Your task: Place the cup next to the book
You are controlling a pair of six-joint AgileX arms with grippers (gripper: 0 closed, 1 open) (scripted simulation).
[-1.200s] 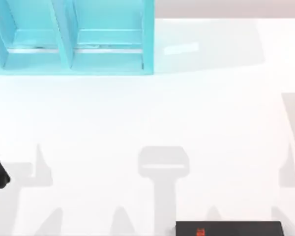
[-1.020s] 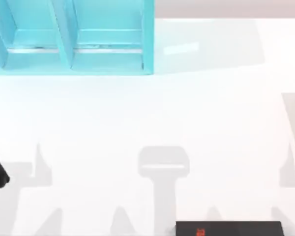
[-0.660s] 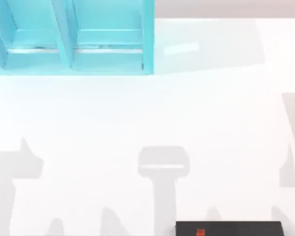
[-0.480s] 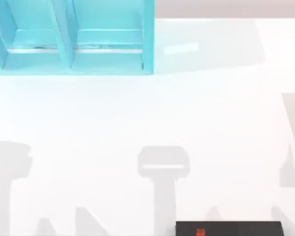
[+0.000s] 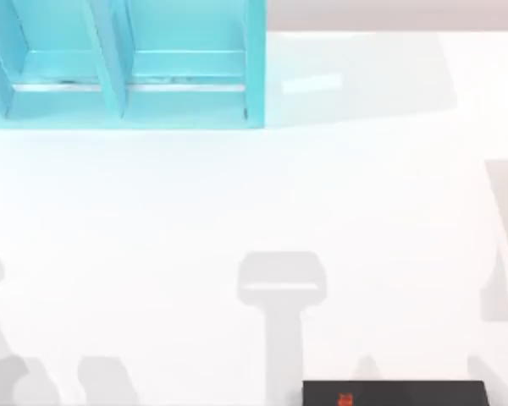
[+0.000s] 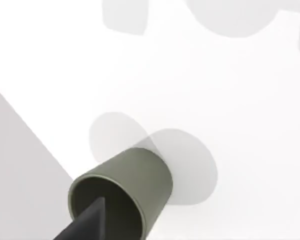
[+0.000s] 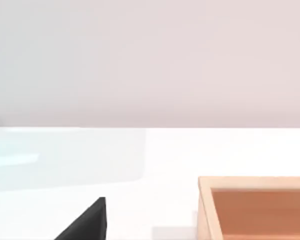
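left wrist view: the cup [image 6: 122,192], dark olive-green, hangs tilted above the white table [image 6: 230,100] with its open mouth turned toward the camera, and one dark fingertip [image 6: 87,220] of the left gripper reaches inside the rim, so the gripper is closed on the cup wall. top view: the book [image 5: 395,393], a flat black slab with a red-orange mark, lies at the table's near edge, well apart from the turquoise shelf unit [image 5: 123,63] at the far left. right wrist view: a dark fingertip [image 7: 85,222] of the right gripper shows above the table near a wooden tray [image 7: 255,207]; whether its fingers are apart cannot be told.
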